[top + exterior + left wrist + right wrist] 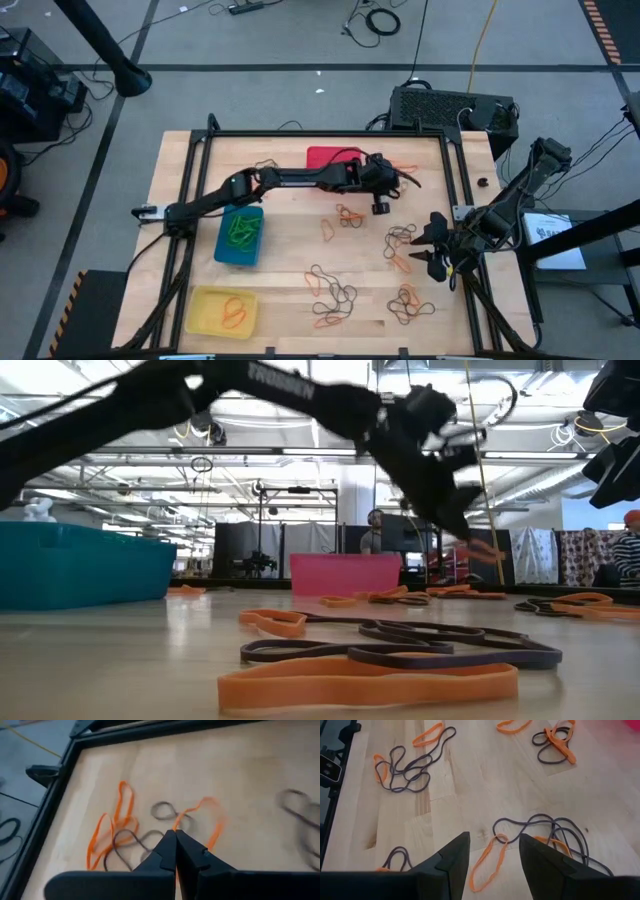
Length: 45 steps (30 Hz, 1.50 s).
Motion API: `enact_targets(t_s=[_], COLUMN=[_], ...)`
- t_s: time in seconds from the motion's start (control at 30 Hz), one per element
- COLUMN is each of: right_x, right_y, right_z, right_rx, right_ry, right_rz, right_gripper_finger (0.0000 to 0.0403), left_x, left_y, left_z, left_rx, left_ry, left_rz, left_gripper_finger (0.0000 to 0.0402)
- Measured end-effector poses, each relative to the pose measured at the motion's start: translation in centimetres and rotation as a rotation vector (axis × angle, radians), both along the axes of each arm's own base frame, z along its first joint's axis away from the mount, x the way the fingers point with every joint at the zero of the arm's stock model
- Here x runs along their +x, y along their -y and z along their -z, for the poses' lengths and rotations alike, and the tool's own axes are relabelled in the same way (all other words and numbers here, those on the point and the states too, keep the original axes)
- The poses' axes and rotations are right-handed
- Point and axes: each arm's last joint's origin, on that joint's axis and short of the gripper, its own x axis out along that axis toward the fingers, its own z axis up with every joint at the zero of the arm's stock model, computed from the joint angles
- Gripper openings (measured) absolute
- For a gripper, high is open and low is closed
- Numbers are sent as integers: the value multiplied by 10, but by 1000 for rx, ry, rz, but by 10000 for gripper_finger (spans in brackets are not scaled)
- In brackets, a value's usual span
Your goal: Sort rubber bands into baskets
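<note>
My left gripper (pixel 398 180) reaches across the table past the red basket (pixel 325 157) and is shut on an orange rubber band (pixel 212 812). It stands above a small heap of orange and dark bands (pixel 117 832) by the far right corner. My right gripper (pixel 436 247) hovers open and empty above loose orange and dark bands (pixel 540 832) at the right side. The blue basket (pixel 240 236) holds green bands. The yellow basket (pixel 222 310) holds orange bands. My left gripper pinches the orange band at one spot of its loop (pixel 181 820) between the tips of its two shut fingers. The fingers slant down toward the table's far right corner. The band trails slack below and beyond the fingertips, and in the low view (pixel 487 550) it hangs above the table.
Several groups of orange and dark bands lie on the wood: at the centre (pixel 345 215), near the front (pixel 335 295) and at the front right (pixel 408 303). A black frame (pixel 452 170) runs round the table. A black box (pixel 450 108) stands behind the far edge.
</note>
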Motion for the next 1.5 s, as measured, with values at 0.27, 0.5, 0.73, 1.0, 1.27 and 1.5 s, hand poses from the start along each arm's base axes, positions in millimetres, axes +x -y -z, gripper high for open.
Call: enact_targets(t_s=[0.27, 0.5, 0.73, 1.0, 1.27, 1.5], right_x=[0, 2, 8, 17, 25, 29], right_y=[0, -1, -6, -17, -26, -30], right_z=[0, 3, 9, 16, 22, 23], right_rx=[-13, -52, -100, -143, -209, -221], right_ry=[-1, -17, -10, -27, -23, -4], right_rz=[-2, -17, 5, -87, -169, -197], right_gripper_finger=[164, 164, 164, 164, 164, 164], left_x=[-47, -121, -173, -223, -272, -296], left_y=[29, 60, 124, 213, 288, 326], left_z=[-81, -131, -143, -124, -82, -59], left_rx=[-4, -181, -296, -387, -410, -529], left_ry=[-140, -435, -611, -748, -876, -888], left_rz=[30, -90, -177, -203, -375, -504], left_gripper_finger=[1, 0, 0, 0, 0, 0])
